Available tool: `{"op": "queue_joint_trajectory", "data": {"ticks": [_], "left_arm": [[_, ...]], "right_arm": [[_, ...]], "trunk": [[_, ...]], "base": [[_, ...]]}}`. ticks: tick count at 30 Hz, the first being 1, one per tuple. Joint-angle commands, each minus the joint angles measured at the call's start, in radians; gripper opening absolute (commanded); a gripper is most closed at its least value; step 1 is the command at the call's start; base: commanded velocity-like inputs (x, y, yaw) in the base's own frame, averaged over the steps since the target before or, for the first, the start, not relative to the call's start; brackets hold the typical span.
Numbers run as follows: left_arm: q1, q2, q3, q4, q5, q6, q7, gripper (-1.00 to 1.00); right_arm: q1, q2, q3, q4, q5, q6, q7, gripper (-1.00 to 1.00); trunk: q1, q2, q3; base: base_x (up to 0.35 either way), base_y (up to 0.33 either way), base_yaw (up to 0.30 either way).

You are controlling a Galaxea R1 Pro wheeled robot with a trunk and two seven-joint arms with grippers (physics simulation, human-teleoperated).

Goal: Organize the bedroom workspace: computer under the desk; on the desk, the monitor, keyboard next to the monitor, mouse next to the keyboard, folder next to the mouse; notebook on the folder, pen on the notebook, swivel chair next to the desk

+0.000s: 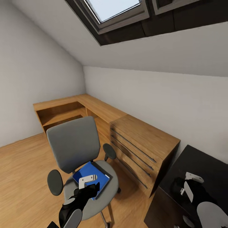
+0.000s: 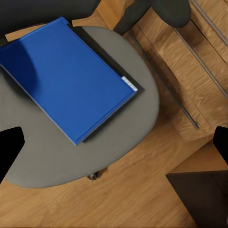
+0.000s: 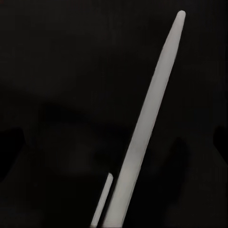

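A blue folder (image 1: 91, 179) lies on the seat of the grey swivel chair (image 1: 73, 146), over a dark flat thing whose edge shows beside it. In the left wrist view the folder (image 2: 66, 76) sits on the grey seat (image 2: 42, 156). My left gripper (image 1: 90, 186) hovers open just above the folder's near edge, its dark fingertips (image 2: 9, 147) spread wide apart. My right gripper (image 1: 189, 185) hangs open over a black desk (image 1: 205, 164) at the lower right. Its wrist view looks down on a slim white tapered rod (image 3: 152, 109) lying on the black surface.
A wooden L-shaped desk (image 1: 95, 106) runs along the far walls and ends in a drawer unit (image 1: 139, 142) right beside the chair. Wooden floor (image 1: 22, 171) lies open to the left of the chair. A sloped ceiling with a skylight (image 1: 110, 9) rises overhead.
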Motion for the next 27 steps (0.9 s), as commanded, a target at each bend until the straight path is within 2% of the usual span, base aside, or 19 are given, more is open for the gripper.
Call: {"op": "queue_joint_trajectory", "data": {"ticks": [1, 6, 8, 13, 16, 19, 20, 21, 22, 26, 27], "left_arm": [[-0.001, 0.001, -0.002, -0.001, 0.008, 0.001, 0.009, 1.0], [-0.001, 0.001, -0.002, -0.001, 0.008, 0.001, 0.009, 1.0], [-0.001, 0.0, -0.002, -0.001, 0.008, 0.001, 0.009, 1.0], [-0.001, 0.0, -0.001, -0.001, 0.008, 0.001, 0.009, 1.0], [-0.001, 0.0, -0.001, -0.001, 0.008, 0.001, 0.009, 1.0], [-0.001, 0.0, -0.001, -0.001, 0.008, 0.001, 0.009, 1.0], [-0.001, 0.0, -0.001, -0.001, 0.008, 0.001, 0.009, 1.0], [-0.001, 0.0, -0.001, -0.001, 0.008, 0.001, 0.009, 1.0], [-0.001, 0.001, -0.001, -0.001, 0.008, 0.001, 0.009, 1.0], [-0.001, 0.002, 0.003, -0.001, 0.007, 0.001, 0.01, 1.0], [-0.001, 0.002, 0.004, -0.001, 0.007, 0.001, 0.01, 1.0]], "right_arm": [[-0.001, 0.001, -0.004, -0.002, 0.01, 0.006, 0.002, 1.0], [-0.001, 0.002, -0.004, -0.025, 0.01, 0.006, 0.008, 1.0], [0.0, 0.009, -0.006, -0.106, 0.008, 0.011, 0.009, 1.0], [0.003, 0.036, -0.008, -0.216, 0.006, 0.023, 0.009, 1.0], [0.025, 0.096, -0.009, -0.402, 0.006, 0.069, 0.008, 1.0], [0.079, 0.177, -0.009, -0.571, 0.009, 0.128, 0.005, 1.0], [0.099, 0.204, -0.009, -0.612, 0.011, 0.137, 0.004, 1.0], [0.109, 0.218, -0.008, -0.63, 0.011, 0.14, 0.004, 1.0], [0.131, 0.252, -0.007, -0.667, 0.015, 0.146, 0.003, 1.0], [0.154, 0.292, 0.004, -0.692, 0.051, 0.15, 0.003, 1.0], [0.155, 0.294, 0.007, -0.691, 0.053, 0.15, 0.003, 1.0]], "trunk": [[-0.004, 0.006, 0.002], [-0.023, 0.041, 0.018], [-0.031, 0.055, 0.024], [-0.05, 0.09, 0.04], [-0.061, 0.111, 0.049], [-0.069, 0.125, 0.055], [-0.069, 0.125, 0.054], [-0.069, 0.125, 0.054], [-0.069, 0.125, 0.053], [-0.069, 0.125, 0.05], [-0.069, 0.125, 0.05]], "base": [[0.0, 0.0, 0.0], [0.0, 0.0, 0.0], [0.0, 0.0, 0.0], [0.0, 0.0, 0.0], [0.0, 0.0, 0.0], [0.0, 0.0, 0.042], [0.0, 0.0, 0.143], [0.0, 0.0, 0.16], [0.0, 0.0, 0.196], [0.0, 0.0, 0.218], [0.0, 0.0, 0.231]]}}
